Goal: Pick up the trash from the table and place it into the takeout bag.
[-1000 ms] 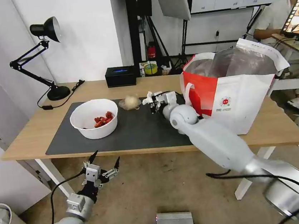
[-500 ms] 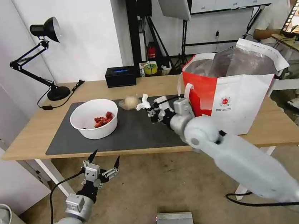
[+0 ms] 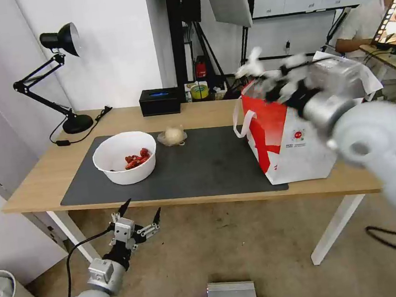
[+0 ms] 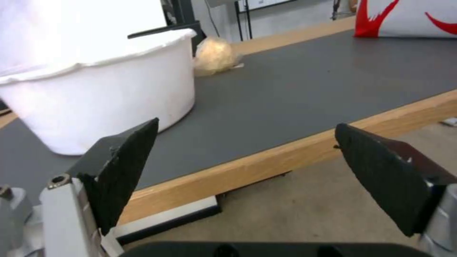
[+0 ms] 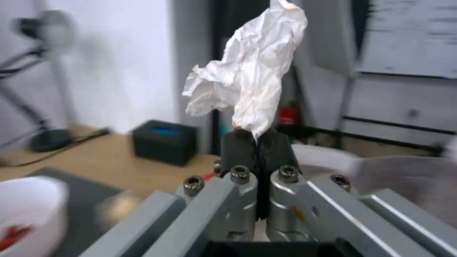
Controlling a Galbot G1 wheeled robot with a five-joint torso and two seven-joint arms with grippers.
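The right gripper [image 3: 266,76] is raised above the near-left rim of the takeout bag [image 3: 297,142], its jaws clenched on the crumpled white tissue [image 5: 250,75]. In the right wrist view the tissue stands up out of the pinched black jaws, with the bag's silver lining below and beside them. In the head view the tissue [image 3: 250,67] shows as a white blur just above the bag's red corner.

The bag stands on the right part of the tabletop [image 3: 44,180], partly on the dark grey mat [image 3: 200,167]. On the mat's left side sits the white round bowl [image 3: 123,157] with red scraps, and near it, toward the back edge, the beige ball in clear wrap [image 3: 172,135].

The left gripper [image 3: 136,217] is held level in front of the tabletop's front edge, its 2 jaws released and spread wide.
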